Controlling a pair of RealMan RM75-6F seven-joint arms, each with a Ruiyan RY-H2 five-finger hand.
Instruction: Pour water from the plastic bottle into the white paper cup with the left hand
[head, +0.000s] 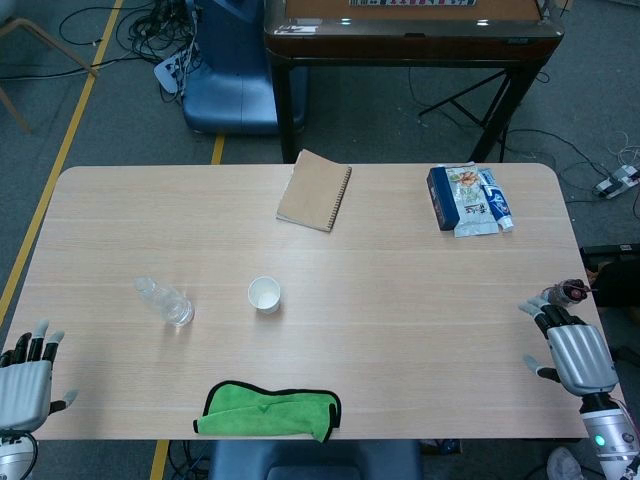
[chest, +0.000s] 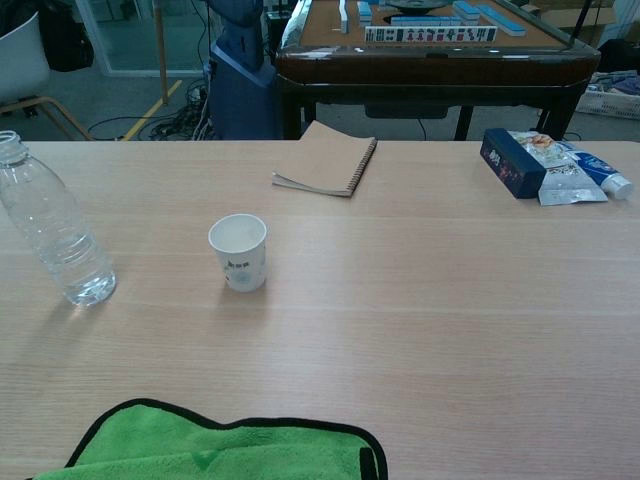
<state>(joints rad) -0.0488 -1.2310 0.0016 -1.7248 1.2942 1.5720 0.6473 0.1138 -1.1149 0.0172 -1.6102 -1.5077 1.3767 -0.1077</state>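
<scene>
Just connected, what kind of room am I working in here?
Probably a robot lab or test room, not a home: yellow floor tape, loose cables on grey carpet, and a mahjong table behind the wooden work table with staged props like the plastic bottle and white paper cup.

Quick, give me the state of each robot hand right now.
Left robot hand: open, fingers spread, holding nothing, at the table's near left edge.
Right robot hand: open, fingers apart, holding nothing, at the table's right edge.
</scene>
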